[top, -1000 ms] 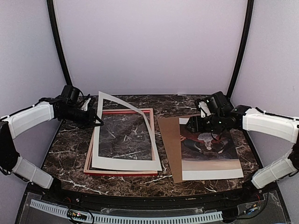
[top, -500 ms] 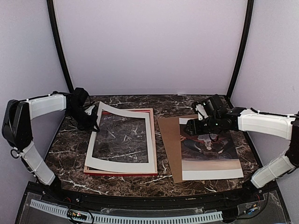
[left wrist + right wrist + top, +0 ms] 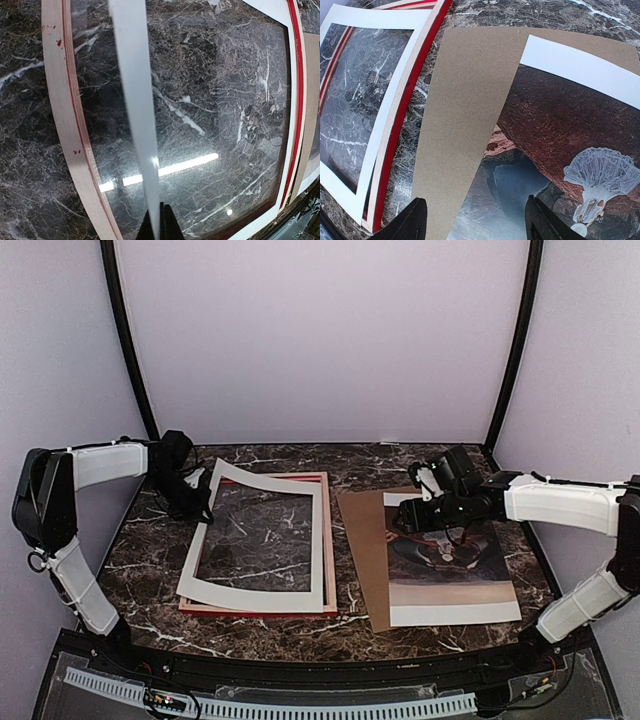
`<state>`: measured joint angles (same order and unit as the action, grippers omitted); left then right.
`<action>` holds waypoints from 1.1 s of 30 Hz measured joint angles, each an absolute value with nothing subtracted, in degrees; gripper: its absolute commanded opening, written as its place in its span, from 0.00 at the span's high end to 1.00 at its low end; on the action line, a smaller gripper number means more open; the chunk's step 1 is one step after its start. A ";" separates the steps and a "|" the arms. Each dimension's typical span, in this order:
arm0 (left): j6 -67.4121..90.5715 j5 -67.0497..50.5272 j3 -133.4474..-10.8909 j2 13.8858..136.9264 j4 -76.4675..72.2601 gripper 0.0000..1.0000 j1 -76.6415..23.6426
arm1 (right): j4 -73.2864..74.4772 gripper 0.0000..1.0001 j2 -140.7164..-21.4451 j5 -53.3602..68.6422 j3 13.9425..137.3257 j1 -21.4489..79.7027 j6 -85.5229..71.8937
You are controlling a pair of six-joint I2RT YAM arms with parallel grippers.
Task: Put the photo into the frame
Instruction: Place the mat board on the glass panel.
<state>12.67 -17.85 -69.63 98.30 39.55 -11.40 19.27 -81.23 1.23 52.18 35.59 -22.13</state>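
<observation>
The red frame point(image 3: 327, 540) lies flat at left centre, pale back up. A white mat border point(image 3: 255, 592) with an open window lies on it, its far-left part slightly raised. My left gripper point(image 3: 205, 508) is shut on the mat's left edge. In the left wrist view the mat point(image 3: 135, 100) runs edge-on into the shut gripper point(image 3: 159, 225) above the frame point(image 3: 60, 125). The photo point(image 3: 445, 570) lies face up on a brown board point(image 3: 362, 550) at the right. My right gripper point(image 3: 410, 515) hovers open over the photo's point(image 3: 560, 130) upper left, holding nothing point(image 3: 476, 215).
A clear sheet point(image 3: 210, 125) inside the frame reflects a strip of light. The brown board point(image 3: 465, 110) lies just right of the frame's red edge point(image 3: 415, 85). Black curved posts stand at the back corners. The table's front edge carries a white cable strip point(image 3: 300, 708).
The white mat, lifted and curled a second ago, has come down nearly flat on the frame. My left gripper has come down and slightly toward the front. My right gripper sank slightly.
</observation>
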 measured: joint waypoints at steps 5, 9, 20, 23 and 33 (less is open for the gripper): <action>13.43 -17.89 -69.63 98.48 37.82 1.00 -11.29 | 19.22 0.32 -81.80 1.23 52.16 35.59 -22.13; 14.22 -17.96 -69.60 98.48 36.36 1.00 -10.79 | 19.20 0.32 -82.35 1.23 52.12 35.59 -22.15; 15.68 -19.68 -67.77 98.59 32.73 0.99 -10.37 | 18.85 0.32 -83.81 1.23 52.05 35.62 -22.17; 15.70 -20.14 -67.31 98.63 32.42 0.98 -10.37 | 18.85 0.32 -83.81 1.23 52.05 35.62 -22.17; 16.73 -20.34 -64.64 98.35 30.98 0.99 -10.37 | 18.85 0.32 -83.81 1.23 52.05 35.62 -22.17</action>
